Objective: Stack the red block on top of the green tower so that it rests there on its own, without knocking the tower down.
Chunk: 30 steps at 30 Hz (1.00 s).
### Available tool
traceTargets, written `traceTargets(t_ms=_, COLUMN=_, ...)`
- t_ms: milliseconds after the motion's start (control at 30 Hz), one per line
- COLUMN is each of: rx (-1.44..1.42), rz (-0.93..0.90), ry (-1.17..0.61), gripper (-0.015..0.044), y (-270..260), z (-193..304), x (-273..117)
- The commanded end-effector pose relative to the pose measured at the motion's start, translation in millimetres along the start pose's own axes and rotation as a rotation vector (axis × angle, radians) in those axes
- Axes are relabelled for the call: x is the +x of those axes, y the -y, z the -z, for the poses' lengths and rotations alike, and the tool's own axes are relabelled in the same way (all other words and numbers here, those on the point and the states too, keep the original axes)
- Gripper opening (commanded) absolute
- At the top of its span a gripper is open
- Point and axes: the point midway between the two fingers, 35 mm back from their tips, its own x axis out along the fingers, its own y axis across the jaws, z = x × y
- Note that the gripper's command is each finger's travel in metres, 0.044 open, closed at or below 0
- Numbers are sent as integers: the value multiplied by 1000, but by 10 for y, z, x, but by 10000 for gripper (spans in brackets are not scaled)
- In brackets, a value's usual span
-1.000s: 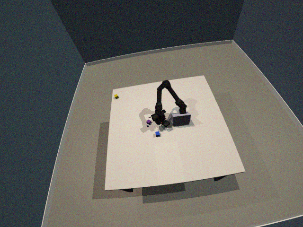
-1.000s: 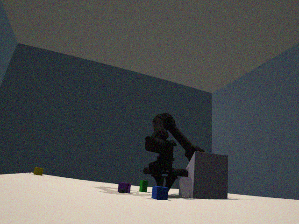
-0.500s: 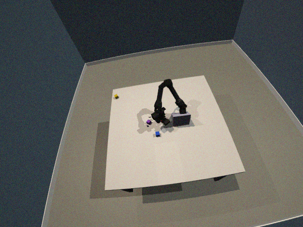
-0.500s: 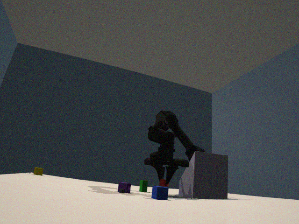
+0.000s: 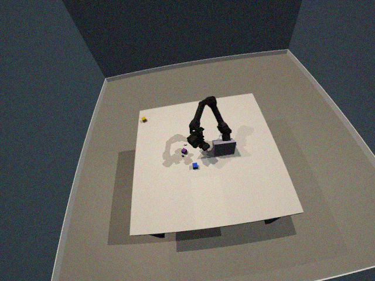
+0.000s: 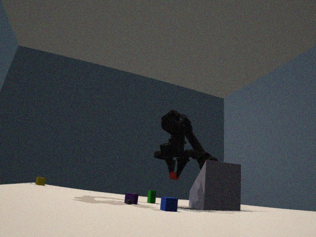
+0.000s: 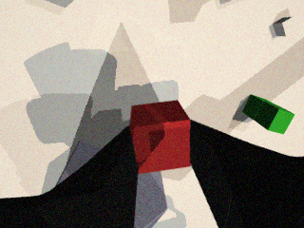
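My gripper [image 6: 174, 175] [image 7: 159, 129] is shut on the red block [image 6: 173, 175] [image 7: 163, 147] and holds it in the air, well above the table. The red block shows between the two black fingertips in the wrist view. The green tower [image 6: 151, 196] [image 7: 269, 114] stands upright on the table, lower than the held block. It is left of and below the gripper in the exterior view, and right of the fingers in the wrist view. The arm hides the green tower in the top view.
A purple block [image 5: 184, 150] [image 6: 131, 198] lies near the tower with small dark pieces beside it. A blue block [image 5: 194, 165] [image 6: 169, 204] is also close by. A large grey box [image 5: 224, 148] [image 6: 222, 187] is beside the arm's base. A yellow block [image 5: 143, 119] [image 6: 40, 180] lies near a far corner.
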Motion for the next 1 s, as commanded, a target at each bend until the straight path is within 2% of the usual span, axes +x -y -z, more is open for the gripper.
traceTargets(t_ms=0, rx=8, rz=-5, ry=-3, gripper=0, y=2, z=7, x=-107)
traceTargets(t_ms=267, rx=7, rz=-6, ry=-1, gripper=0, y=41, z=0, x=-110)
traceTargets(t_ms=967, rx=8, rz=-2, ry=-2, gripper=0, y=1334, z=430, x=-110)
